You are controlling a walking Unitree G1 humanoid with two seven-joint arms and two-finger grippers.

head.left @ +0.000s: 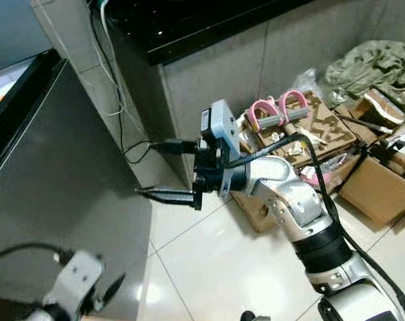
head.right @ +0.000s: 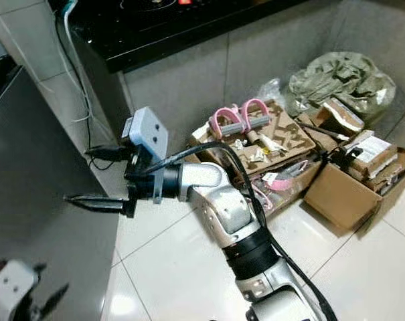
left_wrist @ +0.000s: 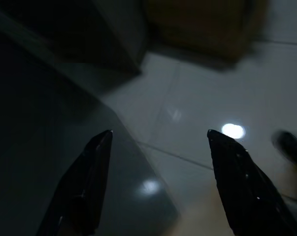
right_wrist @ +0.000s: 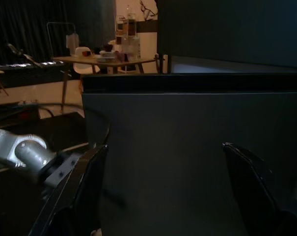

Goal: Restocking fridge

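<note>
The grey fridge (head.left: 55,180) stands at my left, its door open and its top edge dark. My right gripper (head.left: 143,167) is stretched out sideways toward the fridge's near corner, open, with nothing between its two black fingers. In the right wrist view this gripper (right_wrist: 163,145) faces the flat grey fridge wall (right_wrist: 187,157) from close by. My left gripper (head.left: 107,291) hangs low beside the fridge front. The left wrist view shows it (left_wrist: 159,132) open and empty above the floor tiles.
Right of the arm, open cardboard boxes (head.left: 376,187) full of clutter, a pink-handled item (head.left: 276,110) and a green bag (head.left: 376,67) crowd the floor. A black countertop (head.left: 189,27) overhangs a tiled wall, and cables (head.left: 118,100) hang down behind the fridge.
</note>
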